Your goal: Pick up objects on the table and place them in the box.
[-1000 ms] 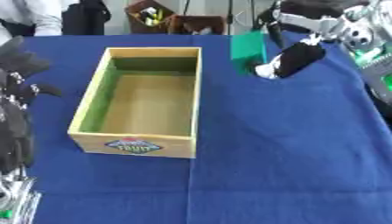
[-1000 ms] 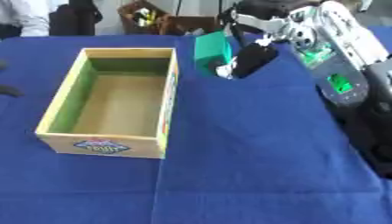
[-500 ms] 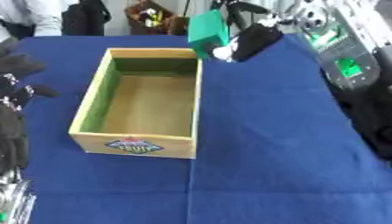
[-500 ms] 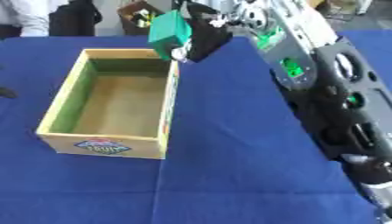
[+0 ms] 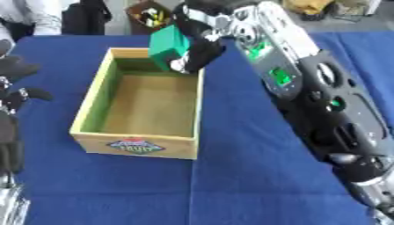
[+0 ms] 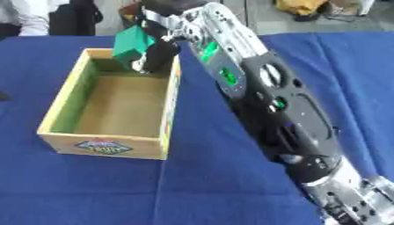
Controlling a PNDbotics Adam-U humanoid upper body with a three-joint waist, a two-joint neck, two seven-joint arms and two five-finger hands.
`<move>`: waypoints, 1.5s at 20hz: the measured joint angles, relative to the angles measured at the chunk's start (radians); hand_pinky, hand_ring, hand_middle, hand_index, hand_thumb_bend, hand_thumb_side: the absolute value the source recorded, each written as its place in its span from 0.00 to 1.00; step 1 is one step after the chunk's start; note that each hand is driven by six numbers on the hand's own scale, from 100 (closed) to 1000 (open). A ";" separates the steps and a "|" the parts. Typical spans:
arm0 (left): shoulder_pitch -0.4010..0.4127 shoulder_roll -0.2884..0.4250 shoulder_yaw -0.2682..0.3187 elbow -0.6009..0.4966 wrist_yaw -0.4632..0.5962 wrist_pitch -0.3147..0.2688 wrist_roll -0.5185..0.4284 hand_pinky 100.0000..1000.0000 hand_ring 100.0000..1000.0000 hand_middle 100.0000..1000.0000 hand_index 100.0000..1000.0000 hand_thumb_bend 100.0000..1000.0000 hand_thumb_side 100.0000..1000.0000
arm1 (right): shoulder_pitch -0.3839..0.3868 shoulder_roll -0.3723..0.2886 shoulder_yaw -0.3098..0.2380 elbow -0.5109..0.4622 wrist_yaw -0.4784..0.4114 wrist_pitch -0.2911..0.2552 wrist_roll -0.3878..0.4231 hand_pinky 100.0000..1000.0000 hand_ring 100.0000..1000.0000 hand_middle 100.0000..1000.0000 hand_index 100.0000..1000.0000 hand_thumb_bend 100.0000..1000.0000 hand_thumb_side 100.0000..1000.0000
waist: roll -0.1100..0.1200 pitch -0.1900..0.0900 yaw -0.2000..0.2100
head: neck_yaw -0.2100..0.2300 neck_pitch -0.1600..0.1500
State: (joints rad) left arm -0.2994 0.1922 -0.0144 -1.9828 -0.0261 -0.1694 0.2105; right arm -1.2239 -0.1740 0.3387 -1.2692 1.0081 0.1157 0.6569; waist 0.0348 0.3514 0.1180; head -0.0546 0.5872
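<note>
Carried leftward since earlier, the right hand grips a green block over the wooden box's far right corner; left hand open, idle at left.

blue tablecloth, dark basket of small items behind table

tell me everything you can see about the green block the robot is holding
The green block is a plain, boxy, teal-green thing with flat faces, material unclear. It is tilted, held in the air by the right hand, whose dark fingers curl round its right side. It hangs over the far right corner of the wooden box, above the rim and not yet inside. Nothing else touches it.
</note>
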 measured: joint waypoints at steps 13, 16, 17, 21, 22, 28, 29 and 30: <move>-0.008 -0.008 -0.006 0.000 0.004 -0.001 -0.004 0.44 0.71 0.87 0.70 0.00 0.97 | 0.020 0.118 -0.016 0.203 0.093 0.016 -0.095 0.71 0.62 0.24 0.31 0.00 0.34 | -0.006 0.010 0.007 | -0.009 -0.001; -0.008 -0.008 -0.006 0.000 0.005 0.000 -0.005 0.44 0.71 0.87 0.70 0.00 0.97 | 0.021 0.134 -0.019 0.246 0.116 0.010 -0.109 0.71 0.62 0.25 0.32 0.00 0.34 | -0.006 0.011 0.007 | -0.009 -0.001; -0.008 -0.008 -0.006 0.000 0.005 0.000 -0.005 0.44 0.71 0.87 0.70 0.00 0.97 | 0.023 0.138 -0.019 0.258 0.122 0.007 -0.113 0.71 0.62 0.25 0.33 0.00 0.34 | -0.006 0.011 0.007 | -0.009 -0.001; -0.008 -0.008 -0.006 0.000 0.006 0.000 -0.005 0.44 0.71 0.87 0.70 0.00 0.97 | 0.024 0.147 -0.022 0.289 0.136 -0.006 -0.122 0.72 0.66 0.31 0.40 0.00 0.38 | -0.007 0.011 0.006 | -0.009 -0.001; -0.008 -0.008 -0.006 0.000 0.006 0.001 -0.006 0.44 0.71 0.87 0.70 0.00 0.97 | 0.024 0.149 -0.021 0.296 0.140 -0.011 -0.120 0.72 0.67 0.32 0.41 0.00 0.38 | -0.007 0.011 0.006 | -0.009 -0.001; -0.008 -0.008 -0.006 0.000 0.007 0.001 -0.006 0.44 0.71 0.87 0.70 0.00 0.97 | 0.025 0.161 -0.025 0.321 0.165 -0.047 -0.082 0.76 0.72 0.44 0.66 0.00 0.54 | -0.010 0.011 0.006 | -0.009 -0.001; -0.008 -0.008 -0.006 0.000 0.007 0.001 -0.006 0.44 0.71 0.87 0.70 0.00 0.97 | 0.025 0.162 -0.025 0.322 0.166 -0.054 -0.073 0.76 0.72 0.45 0.67 0.00 0.55 | -0.010 0.011 0.006 | -0.009 -0.001; -0.008 -0.008 -0.006 0.000 0.007 0.001 -0.006 0.44 0.71 0.87 0.70 0.00 0.97 | 0.025 0.162 -0.025 0.322 0.169 -0.062 -0.064 0.77 0.75 0.50 0.75 0.00 0.61 | -0.010 0.011 0.006 | -0.009 -0.001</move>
State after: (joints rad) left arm -0.3075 0.1840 -0.0205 -1.9828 -0.0190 -0.1680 0.2042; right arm -1.1988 -0.0124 0.3140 -0.9477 1.1771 0.0537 0.5925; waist 0.0253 0.3621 0.1239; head -0.0638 0.5863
